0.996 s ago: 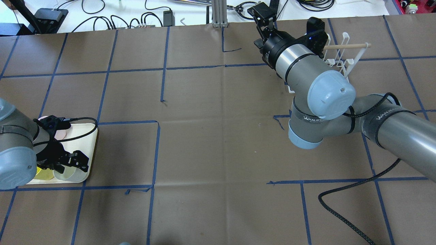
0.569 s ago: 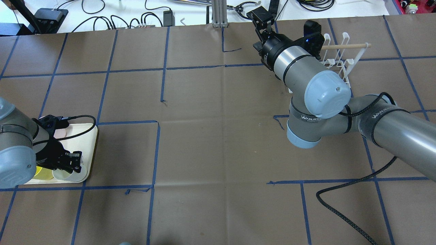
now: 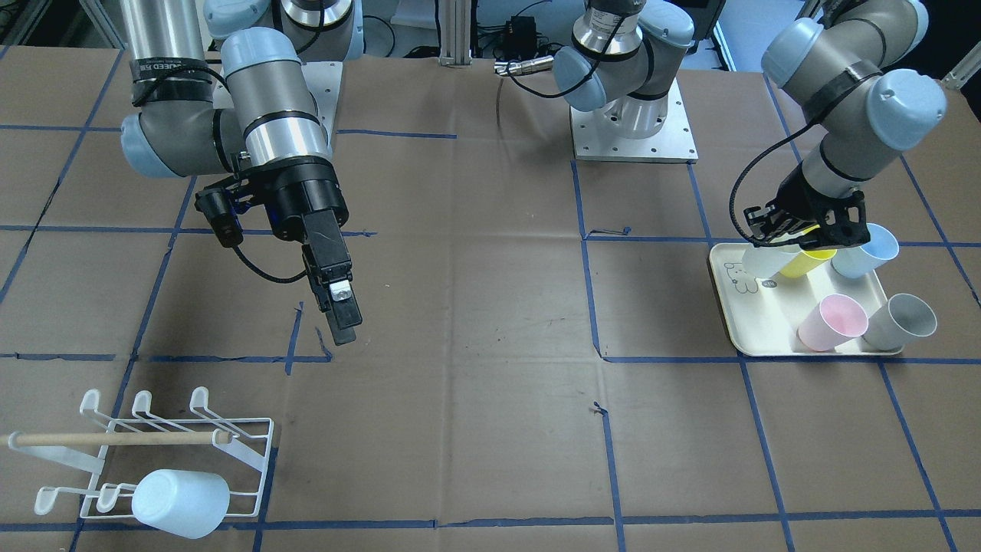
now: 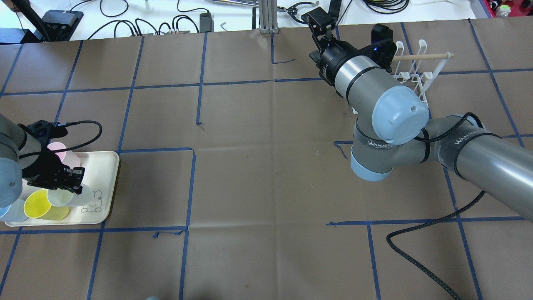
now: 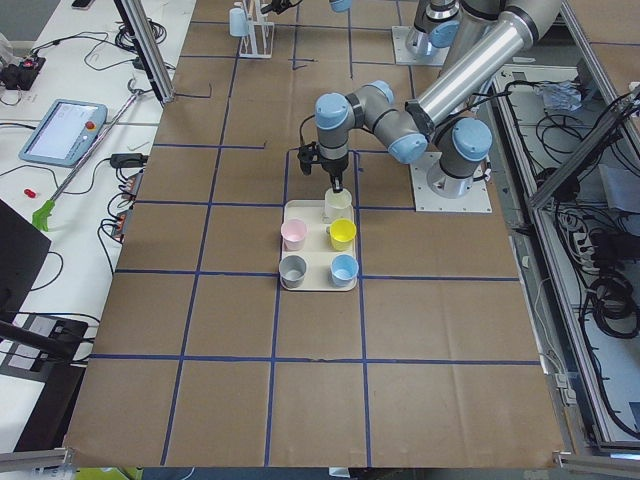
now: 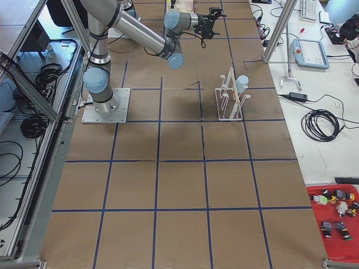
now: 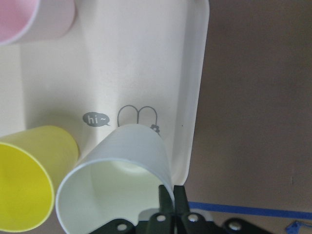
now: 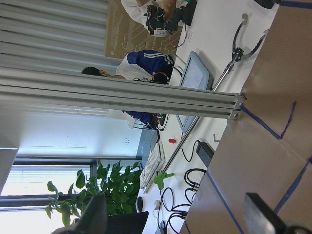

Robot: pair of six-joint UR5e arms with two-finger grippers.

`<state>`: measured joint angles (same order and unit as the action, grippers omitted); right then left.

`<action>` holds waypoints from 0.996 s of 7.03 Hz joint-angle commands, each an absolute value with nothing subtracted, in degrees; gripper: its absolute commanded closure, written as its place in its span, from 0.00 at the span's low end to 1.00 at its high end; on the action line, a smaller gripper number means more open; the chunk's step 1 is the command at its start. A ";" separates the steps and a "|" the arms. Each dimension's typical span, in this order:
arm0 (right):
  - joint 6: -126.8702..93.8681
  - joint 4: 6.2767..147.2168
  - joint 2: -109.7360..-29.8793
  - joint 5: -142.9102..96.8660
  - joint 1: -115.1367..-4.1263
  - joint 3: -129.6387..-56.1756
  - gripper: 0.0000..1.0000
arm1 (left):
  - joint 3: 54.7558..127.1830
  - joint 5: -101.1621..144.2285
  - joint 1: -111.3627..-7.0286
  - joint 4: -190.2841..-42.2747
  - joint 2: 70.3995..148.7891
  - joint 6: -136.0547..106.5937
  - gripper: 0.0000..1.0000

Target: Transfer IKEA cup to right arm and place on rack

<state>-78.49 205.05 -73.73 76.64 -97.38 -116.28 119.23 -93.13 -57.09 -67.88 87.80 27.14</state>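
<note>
Brown paper (image 3: 475, 307) gridded with blue tape (image 3: 590, 291) covers the whole table. On the robot's left, the left gripper (image 7: 170, 195) has its fingers pinched shut on the rim of the white cup (image 7: 122, 165). The cup sits tilted over the cream tray (image 3: 724, 299), beside the yellow cup (image 7: 24, 180) and near a pink cup (image 3: 831, 322). The right gripper (image 3: 343, 326) hangs above bare paper, its flat fingers (image 8: 92, 217) spread apart. It is well apart from the rack (image 3: 176, 452), where a pale cup (image 3: 180, 502) lies. Beyond the table runs a white bench strewn with cables (image 4: 125, 21). The right wrist camera shows a seated person (image 8: 146, 63) and green plants (image 8: 117, 187).
</note>
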 commanded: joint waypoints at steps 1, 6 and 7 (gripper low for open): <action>-78.49 205.05 -73.83 76.64 -97.30 -116.19 0.00 | 103.35 -91.07 -57.48 -83.60 88.85 27.07 1.00; -78.49 204.96 -74.00 76.64 -97.29 -116.01 0.00 | 81.15 -77.07 -64.50 -85.37 100.17 28.82 1.00; -78.49 204.96 -73.92 76.73 -97.29 -116.10 0.00 | 81.12 -69.07 -65.90 -81.43 100.54 29.00 1.00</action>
